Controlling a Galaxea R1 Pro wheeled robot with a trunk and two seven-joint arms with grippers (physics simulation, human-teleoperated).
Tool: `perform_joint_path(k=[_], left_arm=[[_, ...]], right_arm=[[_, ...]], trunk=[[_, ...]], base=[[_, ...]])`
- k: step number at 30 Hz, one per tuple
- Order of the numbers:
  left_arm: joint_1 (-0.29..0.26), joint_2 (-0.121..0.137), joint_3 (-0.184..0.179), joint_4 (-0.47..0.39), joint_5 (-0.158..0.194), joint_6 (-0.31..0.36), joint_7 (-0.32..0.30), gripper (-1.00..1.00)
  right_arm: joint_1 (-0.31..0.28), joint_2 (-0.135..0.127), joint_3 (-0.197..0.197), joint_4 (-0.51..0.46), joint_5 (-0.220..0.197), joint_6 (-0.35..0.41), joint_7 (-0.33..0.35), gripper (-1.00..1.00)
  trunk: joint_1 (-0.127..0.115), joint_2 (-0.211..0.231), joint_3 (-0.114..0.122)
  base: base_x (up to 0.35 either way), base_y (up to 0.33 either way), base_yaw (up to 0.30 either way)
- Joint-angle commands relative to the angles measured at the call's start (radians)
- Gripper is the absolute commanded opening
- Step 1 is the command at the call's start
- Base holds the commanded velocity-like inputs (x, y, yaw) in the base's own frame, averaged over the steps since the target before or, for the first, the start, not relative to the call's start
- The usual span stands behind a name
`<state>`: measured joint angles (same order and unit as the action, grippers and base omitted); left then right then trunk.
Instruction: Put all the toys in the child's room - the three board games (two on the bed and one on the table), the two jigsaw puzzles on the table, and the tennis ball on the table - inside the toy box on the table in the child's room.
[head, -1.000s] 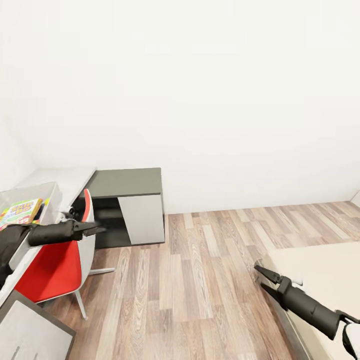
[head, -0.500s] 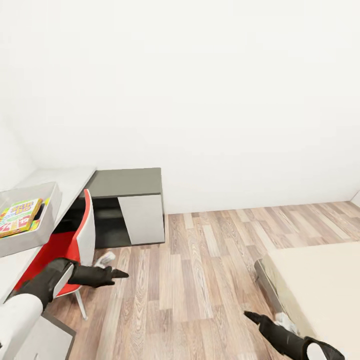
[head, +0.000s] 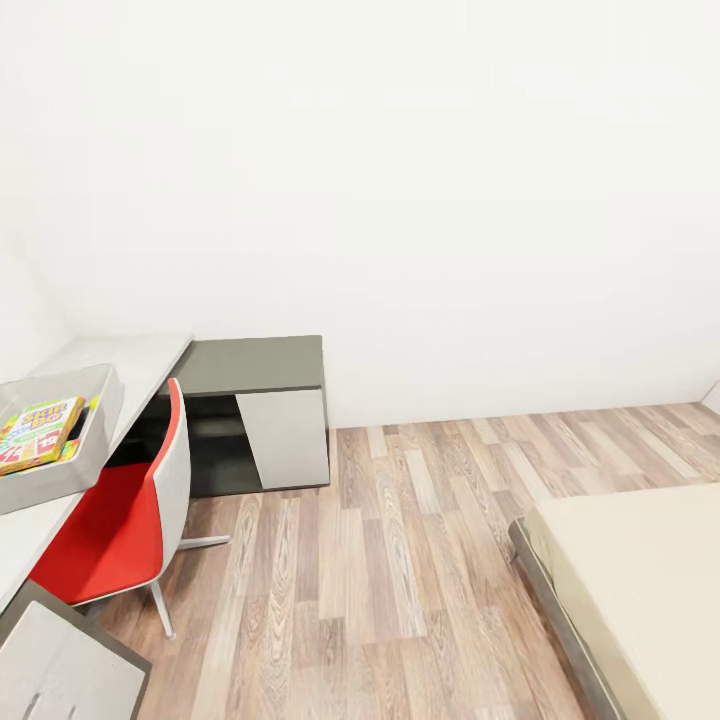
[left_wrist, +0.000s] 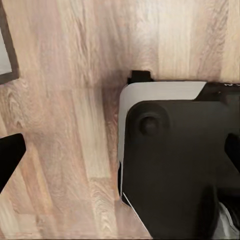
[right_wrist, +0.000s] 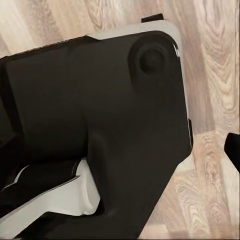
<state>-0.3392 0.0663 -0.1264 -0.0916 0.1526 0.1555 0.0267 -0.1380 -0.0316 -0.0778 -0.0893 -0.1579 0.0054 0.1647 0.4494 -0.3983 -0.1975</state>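
- Left gripper (left_wrist: 120, 155) fingers are showing dark tips at opposite edges of its wrist view, spread apart and holding nothing, above the robot's base (left_wrist: 175, 165).
- Right gripper: one tip showing, so I cannot tell its state.
- One toy box (head: 95, 400), cut off, is sitting on the table (head: 140, 355) beside one red chair (head: 120, 520).
- One board game (head: 40, 428) is lying inside it; colours beneath are unclear.
- One bed (head: 640, 580) is showing, well apart from the table.

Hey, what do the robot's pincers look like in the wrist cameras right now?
The left pincer's fingertips are plain matte black wedges, narrowing to blunt ends. The right pincer's fingertip is the same black. No cables or markings are visible on them.
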Motion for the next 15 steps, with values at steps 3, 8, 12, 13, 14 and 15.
perform_joint_path(k=[3, 8, 12, 13, 14, 15], left_arm=[[0.106, -0.017, -0.009, 0.01, 0.011, -0.113, 0.136, 1.0], [0.237, -0.017, -0.01, 0.015, 0.012, -0.21, 0.197, 1.0], [0.278, -0.014, -0.01, 0.016, 0.014, -0.229, 0.206, 1.0], [0.283, -0.012, -0.01, 0.018, 0.014, -0.232, 0.207, 1.0], [0.287, -0.011, -0.01, 0.019, 0.013, -0.234, 0.208, 1.0], [0.288, -0.01, -0.01, 0.019, 0.013, -0.234, 0.208, 1.0]], right_arm=[[0.019, 0.001, -0.006, 0.057, 0.002, -0.077, -0.035, 1.0], [0.115, -0.008, -0.009, 0.08, 0.003, -0.131, -0.082, 1.0], [0.149, -0.013, -0.011, 0.084, 0.005, -0.159, -0.113, 1.0], [0.153, -0.013, -0.011, 0.084, 0.006, -0.163, -0.123, 1.0], [0.156, -0.014, -0.011, 0.084, 0.006, -0.165, -0.131, 1.0], [0.157, -0.014, -0.011, 0.084, 0.006, -0.166, -0.136, 1.0]], trunk=[[0.001, -0.002, -0.002], [0.001, -0.002, -0.002], [0.001, -0.002, -0.002], [0.001, -0.002, -0.002], [0.001, -0.002, -0.002], [0.001, -0.002, -0.002]], base=[[0.0, 0.0, 0.0], [0.0, 0.0, 0.0], [0.0, 0.0, 0.0], [0.0, 0.0, 0.0], [0.0, 0.0, 0.0], [0.0, 0.0, 0.0]])
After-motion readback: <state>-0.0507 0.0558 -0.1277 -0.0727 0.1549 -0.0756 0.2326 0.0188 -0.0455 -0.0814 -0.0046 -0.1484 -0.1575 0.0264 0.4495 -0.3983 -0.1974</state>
